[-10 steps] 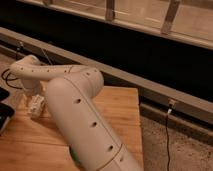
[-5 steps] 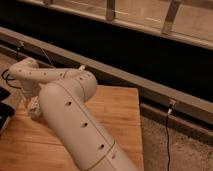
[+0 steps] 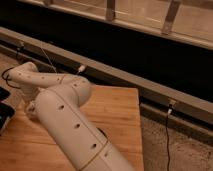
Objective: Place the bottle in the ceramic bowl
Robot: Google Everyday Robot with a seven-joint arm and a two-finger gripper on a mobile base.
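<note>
The arm's upper link [image 3: 75,135] fills the near field. It rises from 6 o'clock toward the elbow left of frame centre and masks much of the wooden table [image 3: 120,115]. At the link's right edge, toward 5 o'clock, the ceramic bowl [image 3: 102,133] is judged to show only as a dark curved sliver on the tabletop, with the rest hidden behind the link. From the elbow the forearm runs left toward 9 o'clock and then bends downward. This places the gripper [image 3: 31,108] low over the left part of the table, at 8 o'clock, close against the upper link. The bent posture suits a downward reach at the tabletop. Only a pale mass shows at that point, so it cannot be told whether the gripper is open or closed on anything. The bottle cannot be distinguished from that mass, and its position is unconfirmed. A black object [image 3: 4,117] sits at the left frame edge. Beyond the table, a cable [image 3: 166,135] hangs to the speckled floor at 4 o'clock. Farther back, a metal rail [image 3: 125,80] runs across below the dark glazing.
</note>
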